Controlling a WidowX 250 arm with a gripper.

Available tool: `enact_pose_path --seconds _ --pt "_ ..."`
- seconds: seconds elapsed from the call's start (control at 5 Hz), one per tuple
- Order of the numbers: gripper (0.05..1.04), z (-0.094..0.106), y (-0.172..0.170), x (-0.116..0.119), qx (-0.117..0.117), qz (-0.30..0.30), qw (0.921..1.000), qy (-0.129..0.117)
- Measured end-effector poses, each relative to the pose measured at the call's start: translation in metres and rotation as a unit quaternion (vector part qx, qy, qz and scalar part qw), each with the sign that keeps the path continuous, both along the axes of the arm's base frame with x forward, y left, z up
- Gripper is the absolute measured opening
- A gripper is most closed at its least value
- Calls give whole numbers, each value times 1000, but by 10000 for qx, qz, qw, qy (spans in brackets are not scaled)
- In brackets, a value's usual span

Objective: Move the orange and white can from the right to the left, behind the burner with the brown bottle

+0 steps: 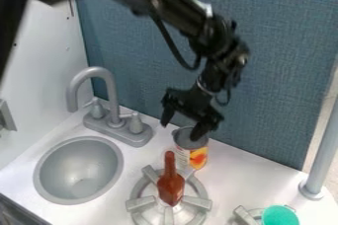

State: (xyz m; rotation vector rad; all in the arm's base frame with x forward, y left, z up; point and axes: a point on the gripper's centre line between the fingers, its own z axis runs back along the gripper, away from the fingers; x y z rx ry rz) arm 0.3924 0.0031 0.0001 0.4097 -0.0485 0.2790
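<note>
The claw (184,122) is spread above the can (197,157), one finger overlapping its open mouth; whether they touch, I cannot tell. The can stands upright just behind the burner (196,202), which holds a brown bottle (171,187). The step looks like lining up a grip; the next move calls for straddling the can's wall before squeezing.

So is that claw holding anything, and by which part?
Nothing is held: the claw is open, with one fingertip at the mouth of the can. Whether they touch, I can't tell.
</note>
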Motion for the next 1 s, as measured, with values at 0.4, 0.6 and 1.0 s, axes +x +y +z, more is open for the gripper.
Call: enact_pose_path --seconds 0.4,0.6,1.0 --pt "1000 60 -7 -51 -988 -245 9903 -945" --pt "1000 68 -13 -75 -1555 -638 9812 -951" --pt "1000 66 -15 -84 -2184 -1066 9680 -618"
